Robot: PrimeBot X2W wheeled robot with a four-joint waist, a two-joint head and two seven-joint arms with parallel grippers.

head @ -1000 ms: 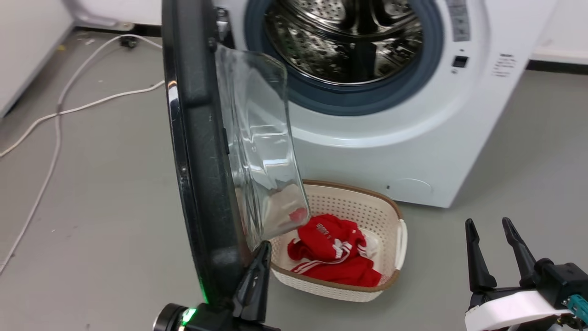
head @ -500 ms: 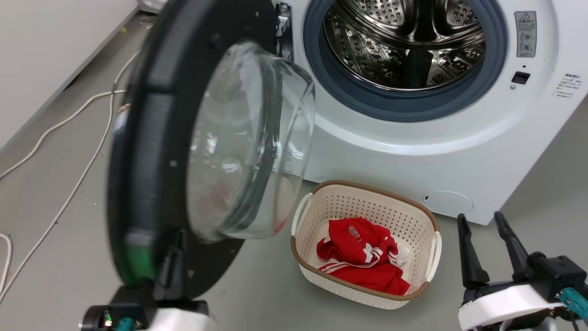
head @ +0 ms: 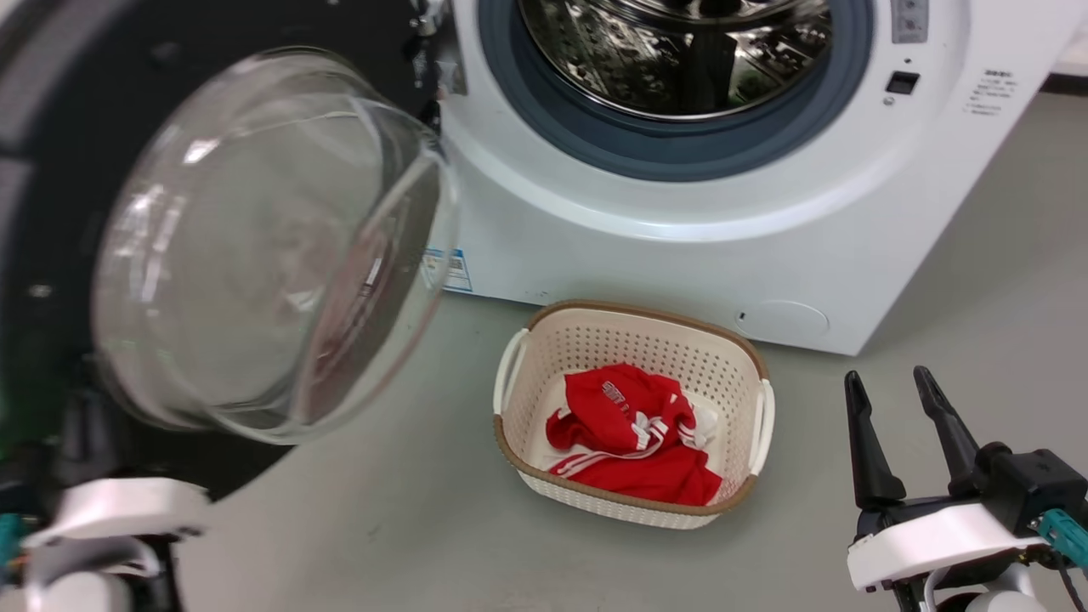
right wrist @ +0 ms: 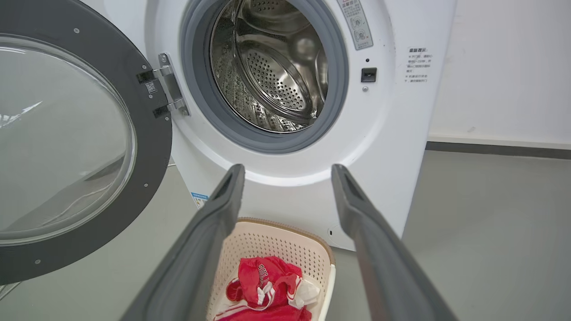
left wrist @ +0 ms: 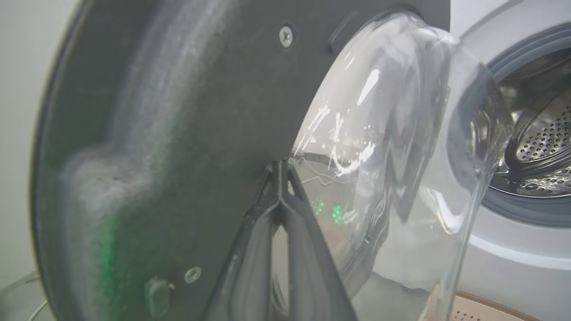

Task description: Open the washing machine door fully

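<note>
The washing machine door (head: 255, 25) stood wide open on its hinge (right wrist: 168, 84), left of the drum; it looked heavy, stiff and glossy, its glass bowl (head: 255, 246) slippery and breakable. The left gripper (left wrist: 280, 166), fingers pressed together, lay against the door's dark inner ring, the safer place to push. The right gripper (head: 886, 380) hung spread and empty.

black door (right wrist: 155, 133), white washing machine (right wrist: 392, 133), red garment (right wrist: 263, 285)
</note>
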